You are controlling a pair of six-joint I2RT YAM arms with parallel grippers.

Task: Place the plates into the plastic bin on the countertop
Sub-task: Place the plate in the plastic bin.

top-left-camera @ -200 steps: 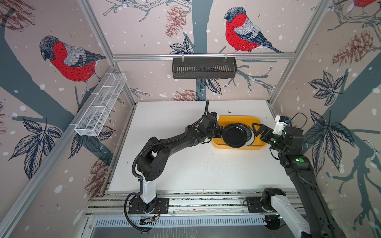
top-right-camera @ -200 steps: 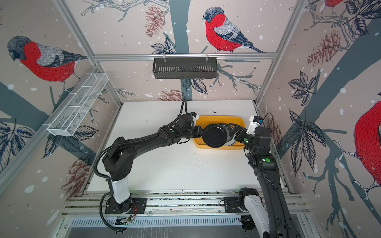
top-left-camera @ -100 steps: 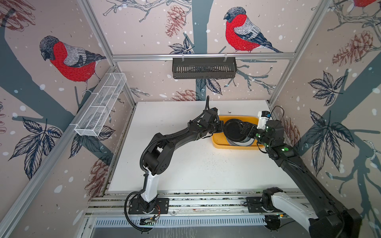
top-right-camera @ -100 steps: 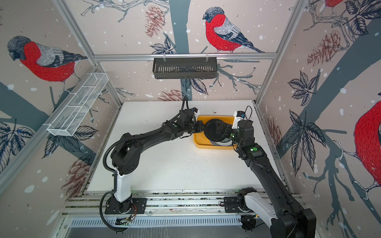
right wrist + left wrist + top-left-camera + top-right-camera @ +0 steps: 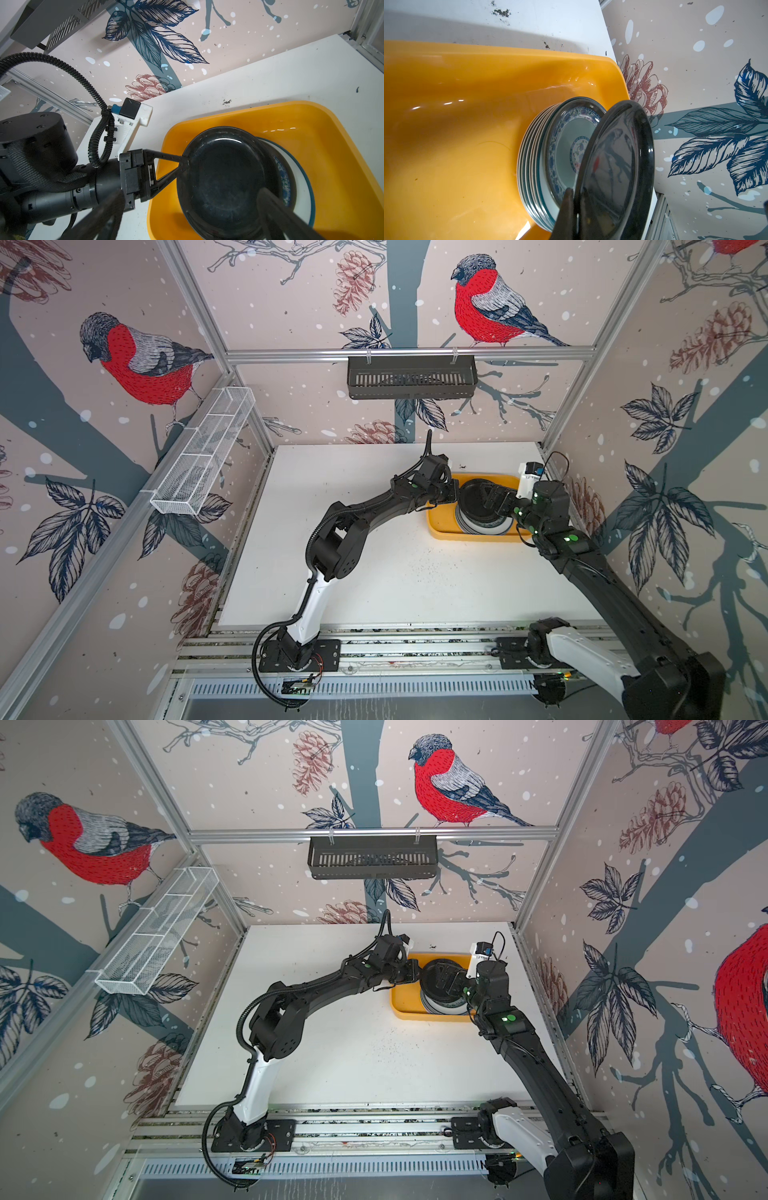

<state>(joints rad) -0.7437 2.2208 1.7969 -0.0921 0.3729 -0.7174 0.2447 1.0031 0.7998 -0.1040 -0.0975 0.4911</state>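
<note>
L arm lies low across the countertop (image 5: 374, 572), elbow bent, wrist at the left end of the yellow bin (image 5: 440, 526). The left gripper (image 5: 184, 164) is clenched on the rim of the black plate (image 5: 224, 176), held tilted over the stack of plates (image 5: 537, 166) in the bin. R arm reaches in; right gripper (image 5: 492, 499) is spread wide astride the plate, contact unclear. Vs 1 s ago: R gripper was back at the bin's right end; L grip unchanged.

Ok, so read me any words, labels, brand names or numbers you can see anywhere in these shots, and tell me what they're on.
No readable text anywhere.
black plate: plain and glossy, no lettering.
blue-green patterned plate: floral pattern only, no words.
plastic bin: no label or mark showing.
small circuit board near the front edge: any print is too small to read.
</note>
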